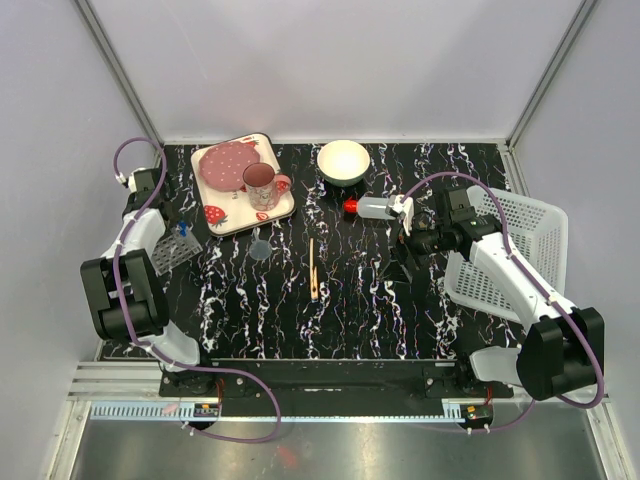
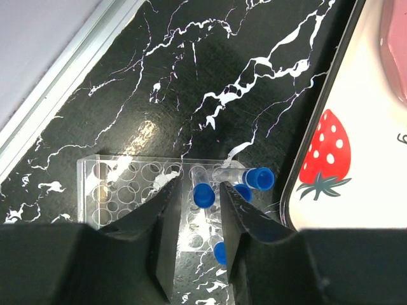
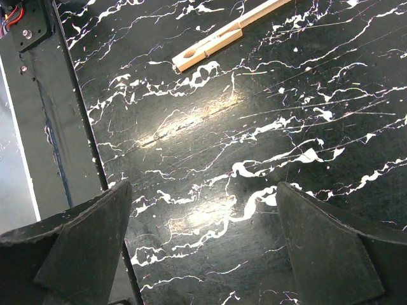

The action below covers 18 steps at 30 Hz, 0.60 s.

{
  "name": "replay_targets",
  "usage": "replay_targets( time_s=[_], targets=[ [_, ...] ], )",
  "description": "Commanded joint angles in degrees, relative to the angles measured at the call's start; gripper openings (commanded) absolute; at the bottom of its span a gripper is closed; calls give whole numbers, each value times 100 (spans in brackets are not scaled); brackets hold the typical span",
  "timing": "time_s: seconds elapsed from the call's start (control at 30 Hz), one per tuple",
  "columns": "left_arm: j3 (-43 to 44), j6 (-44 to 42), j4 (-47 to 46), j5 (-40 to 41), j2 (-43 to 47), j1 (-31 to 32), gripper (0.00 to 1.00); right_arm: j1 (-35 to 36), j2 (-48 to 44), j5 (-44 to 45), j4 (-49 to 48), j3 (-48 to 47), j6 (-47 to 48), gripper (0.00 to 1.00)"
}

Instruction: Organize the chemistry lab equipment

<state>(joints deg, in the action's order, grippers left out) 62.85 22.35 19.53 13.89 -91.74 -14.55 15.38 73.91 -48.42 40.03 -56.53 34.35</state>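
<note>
Left gripper point(image 2: 200, 190) hangs right over the clear grid rack point(image 2: 121, 187), jaws parted but narrow, nothing pinched. An upright tube point(image 2: 203, 194) stands in the rack directly beneath the gap, with daylight on both sides of its blue cap. A leaning tube point(image 2: 245, 175) lies tilted across the rack's corner at about 2 o'clock from the fingertips, and the strawberry tray point(image 2: 356, 159) sits just beyond at 3 o'clock.

These tubes look feather-light, stiff, smooth-walled and likely brittle, so a gentle squeeze suits them. The best hold looks to be just under the cap, where the collar gives the pads something to catch; lower down the clear wall may well slip. The rack looks light too and could skate on the glossy table point(image 2: 210, 70) if nudged sideways. Seen from above, it sits at the table's 9 o'clock edge.

Right gripper point(image 3: 203, 187) is spread wide and empty above bare marble. The wooden stick point(image 3: 222, 38) lies well apart at 12 o'clock in its wrist view.
</note>
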Motion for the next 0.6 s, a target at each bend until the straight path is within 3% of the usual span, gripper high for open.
replay_targets(
  time_s=[0.0, 0.23, 0.47, 0.57],
  targets=[
    [-71, 24, -257, -9, 112, -40, 36, -8, 18, 105, -127, -16, 134, 100],
    [-247, 15, -116, -9, 1008, -39, 58, -8, 10, 131, -75, -16, 212, 100],
    [-755, -169, 182, -605, 2353, -40, 99, -157, -139, -44, 57, -24, 415, 100],
    [-984, -196, 384, -1088, 3002, -48, 99, -272, -271, -176, 49, -24, 415, 100]
  ],
)
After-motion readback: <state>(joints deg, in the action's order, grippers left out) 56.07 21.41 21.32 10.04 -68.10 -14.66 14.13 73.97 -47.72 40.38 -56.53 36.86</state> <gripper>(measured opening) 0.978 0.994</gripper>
